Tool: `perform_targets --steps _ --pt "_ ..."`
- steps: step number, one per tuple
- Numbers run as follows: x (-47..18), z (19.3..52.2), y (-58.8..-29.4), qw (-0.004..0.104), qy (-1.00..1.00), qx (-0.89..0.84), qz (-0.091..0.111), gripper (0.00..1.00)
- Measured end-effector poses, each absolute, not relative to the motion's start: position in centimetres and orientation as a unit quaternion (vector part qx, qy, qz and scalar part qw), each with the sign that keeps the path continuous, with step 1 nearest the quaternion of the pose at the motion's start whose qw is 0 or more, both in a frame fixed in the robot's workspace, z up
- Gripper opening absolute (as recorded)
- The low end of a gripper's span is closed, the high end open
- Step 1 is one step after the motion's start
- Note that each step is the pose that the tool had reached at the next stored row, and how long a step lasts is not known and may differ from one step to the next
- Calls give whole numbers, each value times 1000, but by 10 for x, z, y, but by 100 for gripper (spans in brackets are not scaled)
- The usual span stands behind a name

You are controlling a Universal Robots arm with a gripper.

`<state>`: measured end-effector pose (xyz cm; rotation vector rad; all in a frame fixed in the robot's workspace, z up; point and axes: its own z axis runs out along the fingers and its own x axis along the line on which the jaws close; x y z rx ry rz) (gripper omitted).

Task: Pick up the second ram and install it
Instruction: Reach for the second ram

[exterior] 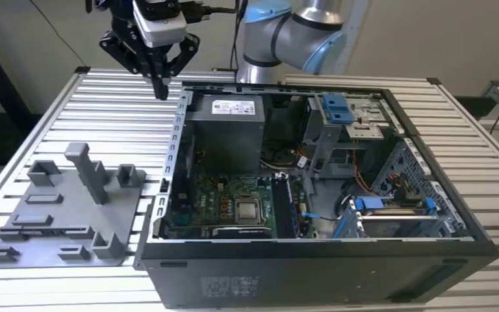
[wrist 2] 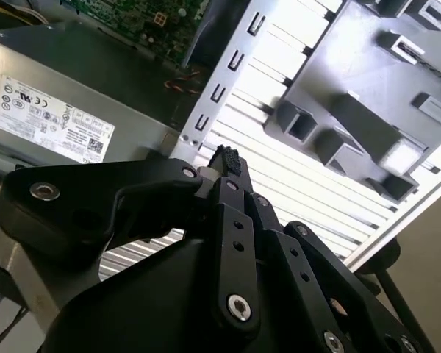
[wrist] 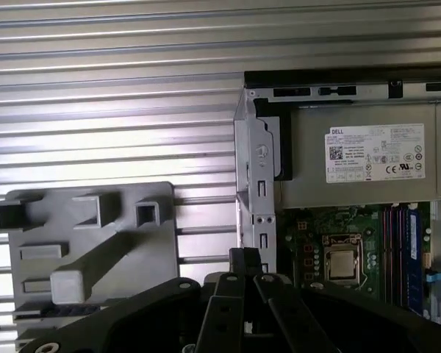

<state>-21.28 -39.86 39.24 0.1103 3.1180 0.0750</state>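
The pincer hangs at the upper left of the exterior view, over the desk beside the computer case, fingers pressed together on nothing. The second ram seems seated upright on the motherboard, lower right of the first wrist view.

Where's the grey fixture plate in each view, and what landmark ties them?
Exterior view: grey fixture plate on the slatted table, at the exterior view's left of the computer case.
Second wrist view: plate on the slats, outside the case wall.
First wrist view: plate on the slats beside the case wall.
Shared landmark: white-labelled power supply.
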Motion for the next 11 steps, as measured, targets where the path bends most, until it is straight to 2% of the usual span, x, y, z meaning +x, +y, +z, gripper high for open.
perform_targets --steps 11 --pt "-250 392 -399 10 999 35 24 11"
